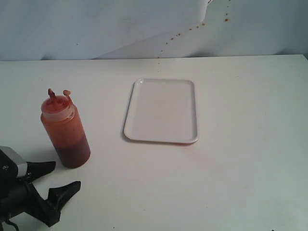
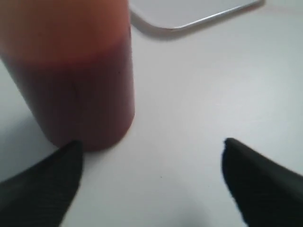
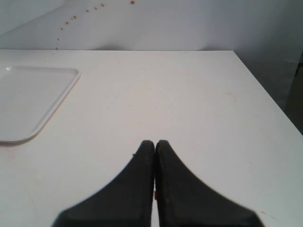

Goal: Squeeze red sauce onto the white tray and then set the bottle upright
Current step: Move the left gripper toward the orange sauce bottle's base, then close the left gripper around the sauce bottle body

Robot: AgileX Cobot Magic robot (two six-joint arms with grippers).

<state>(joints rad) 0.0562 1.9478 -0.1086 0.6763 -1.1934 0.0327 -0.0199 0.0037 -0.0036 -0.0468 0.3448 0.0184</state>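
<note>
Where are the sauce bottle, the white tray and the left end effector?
bottle (image 1: 66, 132): exterior view, middle of its sauce-filled body.
white tray (image 1: 161, 110): exterior view, bare middle of its flat floor.
left end effector (image 1: 66, 174): exterior view, midway between its open fingertips, just in front of the bottle's base.

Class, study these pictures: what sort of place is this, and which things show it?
Probably a robot test bench, not a kitchen: a plain white table, a pale backdrop sheet behind it, and a black robot claw standing open beside a sauce bottle.
</note>
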